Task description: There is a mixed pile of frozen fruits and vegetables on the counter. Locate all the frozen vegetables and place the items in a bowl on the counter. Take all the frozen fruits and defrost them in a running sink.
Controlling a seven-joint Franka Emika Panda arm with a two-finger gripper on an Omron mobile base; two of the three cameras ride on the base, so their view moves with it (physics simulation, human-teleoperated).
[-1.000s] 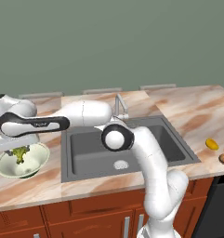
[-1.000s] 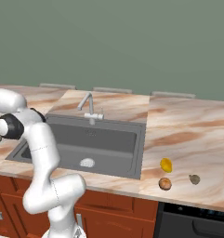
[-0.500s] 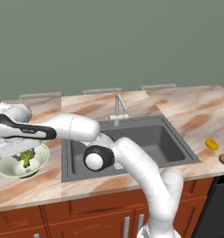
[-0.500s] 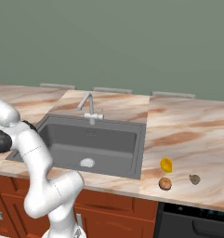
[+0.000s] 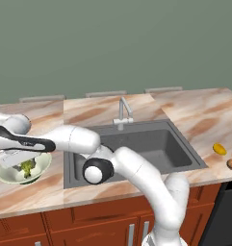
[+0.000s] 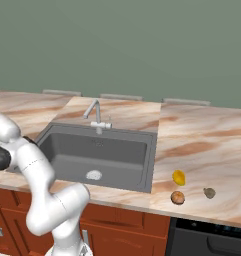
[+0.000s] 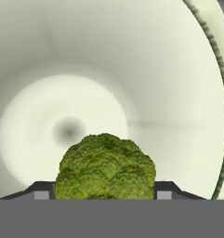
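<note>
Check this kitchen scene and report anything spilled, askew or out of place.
Nothing stands out. The green bumpy floret sits between the gripper's fingertips over the pale cream-green bowl. The yellow-orange oval piece, brown round piece and dark lump lie apart on the marble counter. The dark grey sink looks dry.

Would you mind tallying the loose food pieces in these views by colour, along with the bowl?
Green floret, between the gripper tips over the bowl: 1
Yellow-orange oval piece on the counter: 1
Brown roundish piece: 1
Dark grey-brown lump: 1
Bowl, pale cream-green: 1
Total: 5
</note>
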